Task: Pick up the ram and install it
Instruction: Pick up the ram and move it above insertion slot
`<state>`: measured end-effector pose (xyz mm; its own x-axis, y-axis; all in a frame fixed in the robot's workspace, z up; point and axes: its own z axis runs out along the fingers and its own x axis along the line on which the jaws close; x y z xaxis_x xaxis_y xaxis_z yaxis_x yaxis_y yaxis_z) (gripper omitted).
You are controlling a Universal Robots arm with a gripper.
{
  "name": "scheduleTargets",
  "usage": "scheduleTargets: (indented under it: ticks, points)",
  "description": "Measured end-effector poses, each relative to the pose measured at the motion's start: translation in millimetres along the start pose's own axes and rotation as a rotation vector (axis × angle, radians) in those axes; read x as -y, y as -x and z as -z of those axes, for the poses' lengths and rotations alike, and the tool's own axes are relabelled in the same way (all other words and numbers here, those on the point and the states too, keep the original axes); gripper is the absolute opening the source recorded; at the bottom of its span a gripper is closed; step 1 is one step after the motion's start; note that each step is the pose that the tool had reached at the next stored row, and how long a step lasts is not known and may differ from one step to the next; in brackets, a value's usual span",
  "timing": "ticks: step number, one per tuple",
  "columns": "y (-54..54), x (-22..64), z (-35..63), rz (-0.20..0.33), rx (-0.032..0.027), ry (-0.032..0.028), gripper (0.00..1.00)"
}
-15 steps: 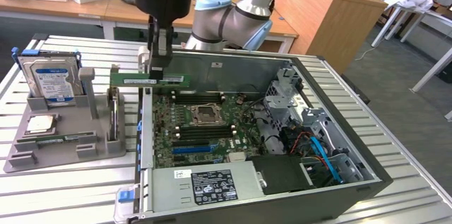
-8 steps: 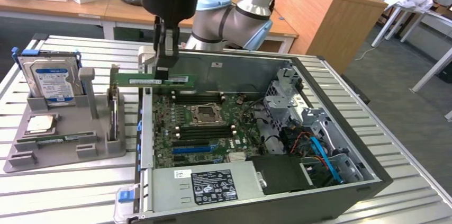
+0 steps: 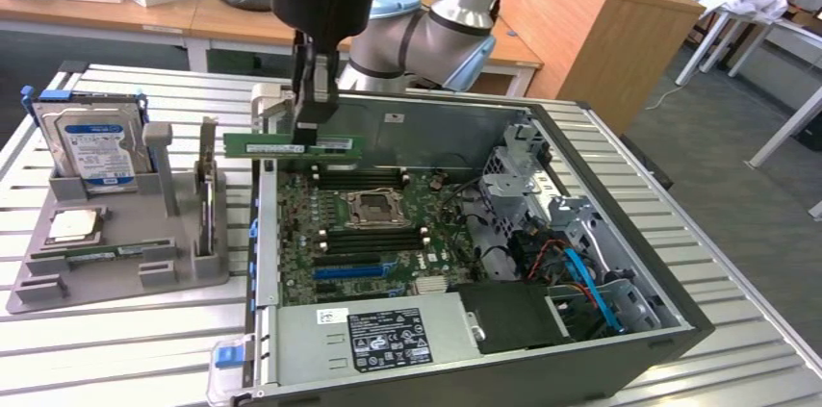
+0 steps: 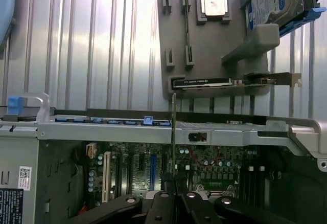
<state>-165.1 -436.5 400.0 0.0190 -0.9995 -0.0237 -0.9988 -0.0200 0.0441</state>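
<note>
Gripping a long, thin green circuit-board ram stick (image 3: 257,145) by its middle, the black two-fingered claw (image 3: 308,135) is clamped on the stick's flat faces and holds it level, long edge down. The stick sticks out on both sides of the fingers and touches nothing else.

In the wrist view the same ram stick (image 4: 173,132) shows edge-on as a thin line running out from between the closed black fingers (image 4: 159,203).

Directly beneath the claw lies the open grey metal computer case (image 3: 642,263), with its green motherboard (image 3: 321,234) facing up. The square silver processor socket (image 3: 370,205) sits below and just beyond the claw, with dark memory slots (image 3: 372,178) beside it. The stick hangs above the case wall and the near edge of the board, not seated in any slot.

Off to one side of the claw, outside the case, a grey plastic parts tray (image 3: 122,282) rests on the slatted metal table (image 3: 129,359). It carries a boxy silver hard drive with a blue-white label (image 3: 90,147) standing upright, a small square silvery processor chip (image 3: 73,224) lying flat, and a second green memory stick (image 3: 103,253) lying in its groove, well apart from the claw. The wrist view shows the tray (image 4: 173,45), chip (image 4: 213,4) and drive (image 4: 271,1) beyond the case wall.
</note>
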Motion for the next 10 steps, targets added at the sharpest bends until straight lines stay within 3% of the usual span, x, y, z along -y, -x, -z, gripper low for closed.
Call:
scheduleTargets:
  ticks: [10]
  points:
    - [-0.3,15.1,0.7,-0.001,0.0,0.0,0.11]
